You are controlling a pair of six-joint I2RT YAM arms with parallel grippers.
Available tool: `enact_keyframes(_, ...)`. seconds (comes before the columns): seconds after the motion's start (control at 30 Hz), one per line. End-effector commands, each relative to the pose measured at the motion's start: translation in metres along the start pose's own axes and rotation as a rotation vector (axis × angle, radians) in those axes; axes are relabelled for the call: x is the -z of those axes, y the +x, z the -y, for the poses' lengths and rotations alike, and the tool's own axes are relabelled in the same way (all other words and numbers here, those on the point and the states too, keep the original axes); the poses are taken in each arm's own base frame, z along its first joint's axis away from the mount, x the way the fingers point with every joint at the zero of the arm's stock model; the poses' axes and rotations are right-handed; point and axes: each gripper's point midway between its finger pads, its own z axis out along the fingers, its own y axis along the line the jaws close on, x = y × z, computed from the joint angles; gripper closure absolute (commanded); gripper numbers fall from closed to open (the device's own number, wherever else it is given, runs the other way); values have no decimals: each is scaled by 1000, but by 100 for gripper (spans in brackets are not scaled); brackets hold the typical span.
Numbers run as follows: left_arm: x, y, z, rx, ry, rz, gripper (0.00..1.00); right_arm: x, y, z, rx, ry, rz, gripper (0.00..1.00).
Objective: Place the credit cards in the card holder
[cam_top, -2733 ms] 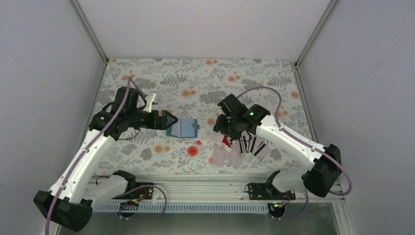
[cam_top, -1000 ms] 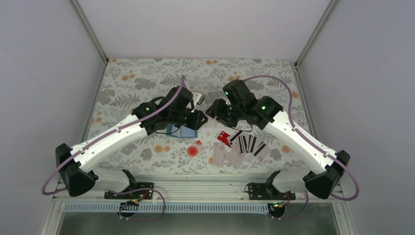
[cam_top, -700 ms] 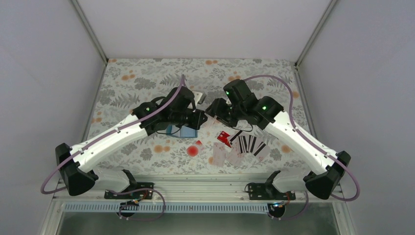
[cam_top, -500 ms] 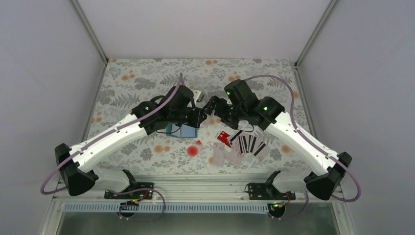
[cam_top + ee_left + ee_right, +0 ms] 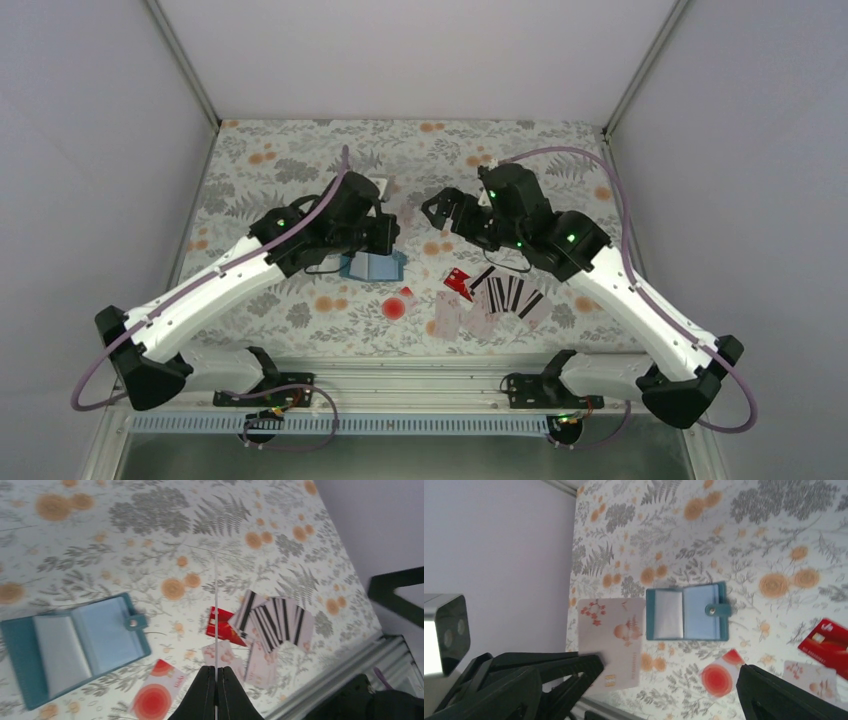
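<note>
The card holder [image 5: 372, 266] lies open on the floral table, blue, partly under my left arm; it also shows in the wrist views [image 5: 75, 645] [image 5: 687, 611]. My left gripper [image 5: 393, 226] [image 5: 216, 669] is shut on one pale credit card [image 5: 611, 642], held above the table and seen edge-on as a thin line [image 5: 216, 605]. My right gripper [image 5: 447, 212] [image 5: 642, 677] stands wide open just right of that card, holding nothing. The other credit cards [image 5: 505, 296] [image 5: 277, 620] lie fanned near the front, with a red card [image 5: 459, 283] [image 5: 222, 627] beside them.
A pale card with a round red spot [image 5: 398, 305] [image 5: 152, 697] lies in front of the holder. Two pale cards [image 5: 447, 318] rest near the table's front edge. The metal rail [image 5: 420, 380] with the arm bases runs along the front. White walls enclose the table.
My left gripper shut on the pale card and my right gripper opened off it. The two arms have drawn apart, the left one carrying the card leftward.
</note>
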Motion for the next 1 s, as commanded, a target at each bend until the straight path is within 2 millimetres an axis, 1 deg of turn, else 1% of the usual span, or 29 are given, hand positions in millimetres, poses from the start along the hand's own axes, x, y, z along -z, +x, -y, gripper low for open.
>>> enact_keyframes(0.0,6,2,-38,6,-86,24,98,3,-25,2,111,7,166,1)
enact_keyframes(0.1,14,-1,-50,-5,-101,66,98,16,-42,12,101,15,304,12)
enact_keyframes(0.13,16,-3,-53,-10,-111,85,98,21,-46,13,129,9,343,12)
enact_keyframes(0.17,19,-5,-57,-15,-124,106,98,27,-50,12,183,-1,378,3)
enact_keyframes(0.2,21,-7,-60,-20,-140,128,98,33,-53,13,216,-2,411,1)
enact_keyframes(0.27,26,-14,-69,-36,-188,175,97,41,-61,14,269,13,469,1)
enact_keyframes(0.3,28,-19,-71,-49,-207,194,97,40,-62,13,304,22,474,1)
enact_keyframes(0.37,29,-26,-75,-79,-249,215,97,35,-63,9,380,43,455,1)
enact_keyframes(0.43,26,-27,-83,-71,-303,188,98,27,-61,5,430,46,427,1)
enact_keyframes(0.47,22,-25,-84,-72,-305,165,98,23,-60,4,443,44,416,1)
enact_keyframes(0.53,13,-24,-73,-83,-242,144,98,15,-55,1,473,27,386,1)
enact_keyframes(0.6,2,-18,-69,-56,-182,132,98,3,-49,0,501,21,342,1)
enact_keyframes(0.7,-13,-10,-79,13,-149,99,98,-16,-39,1,537,14,273,1)
enact_keyframes(0.8,-30,-2,-79,41,-77,59,98,-36,-29,4,551,6,196,1)
enact_keyframes(0.9,-50,9,-76,74,0,6,98,-55,-17,11,537,11,119,1)
enact_keyframes(0.97,-64,19,-84,110,22,-33,98,-66,-11,19,526,21,85,1)
